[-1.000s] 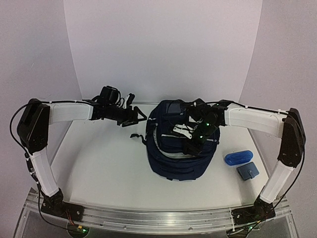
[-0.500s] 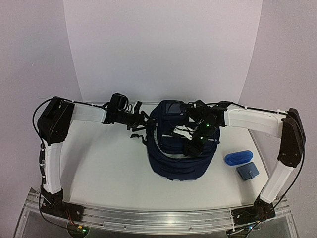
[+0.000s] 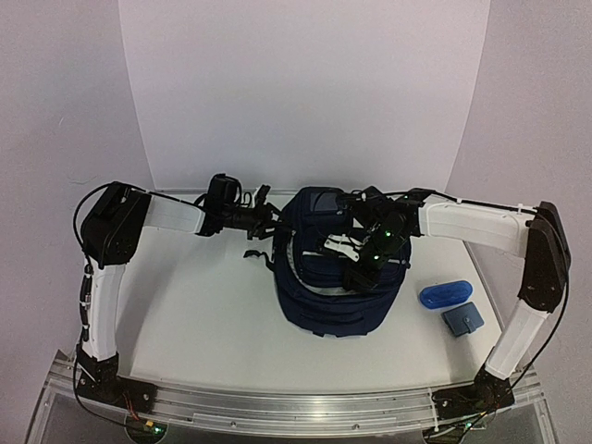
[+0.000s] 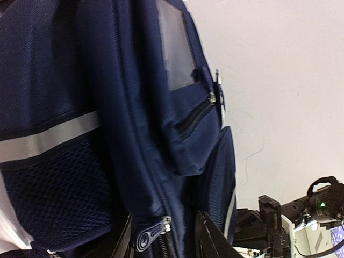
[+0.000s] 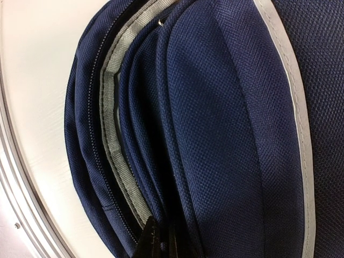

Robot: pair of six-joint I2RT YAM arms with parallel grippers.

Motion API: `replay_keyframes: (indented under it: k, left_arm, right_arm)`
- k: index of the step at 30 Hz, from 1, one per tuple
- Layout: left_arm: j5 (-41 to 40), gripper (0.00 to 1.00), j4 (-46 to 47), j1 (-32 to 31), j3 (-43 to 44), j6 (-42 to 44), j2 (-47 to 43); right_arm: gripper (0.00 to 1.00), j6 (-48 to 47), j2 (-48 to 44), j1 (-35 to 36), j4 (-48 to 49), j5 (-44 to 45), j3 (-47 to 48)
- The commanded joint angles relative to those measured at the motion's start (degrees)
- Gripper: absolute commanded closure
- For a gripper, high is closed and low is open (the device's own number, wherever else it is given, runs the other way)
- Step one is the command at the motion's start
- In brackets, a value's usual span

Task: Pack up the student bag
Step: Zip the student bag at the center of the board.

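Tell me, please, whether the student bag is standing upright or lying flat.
Lying flat: the student bag rests on the table with its front facing up toward the overhead camera.

I record movement in the left arm (image 3: 176,215) only. Its elbow (image 3: 116,220) has swung in from the far left edge of the table (image 3: 185,305) toward the centre and now sits slightly higher in the top view. The arm has reached further right, carrying the left gripper (image 3: 266,219) from a position clear of the student bag (image 3: 324,301) to the bag's upper left side, where I see no gap left between them. From the top view I cannot confirm whether the jaws have narrowed.
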Motion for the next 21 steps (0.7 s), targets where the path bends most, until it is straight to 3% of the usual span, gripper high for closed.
replay_keyframes:
  k: [1,11,16,21]
  left_arm:
    - [2.92,0.67,6.89,-0.14,-0.07,-2.71,-0.88]
    - [2.81,0.78,6.75,-0.1,-1.27,-2.3,-0.98]
    - [0.38,0.98,5.0,-0.22,-3.08,0.4,-3.0]
    - [-4.02,1.0,-1.55,-1.33,-6.0,8.41,-9.25]
  right_arm:
    - [0.97,1.07,0.61,-0.94,-3.16,1.59,-0.1]
    - [0.97,1.42,0.45,-0.95,-3.16,1.67,0.19]
    - [0.9,2.05,0.52,-0.97,-3.16,1.25,0.59]
    - [0.92,3.61,1.02,-0.98,-2.98,-0.06,2.09]
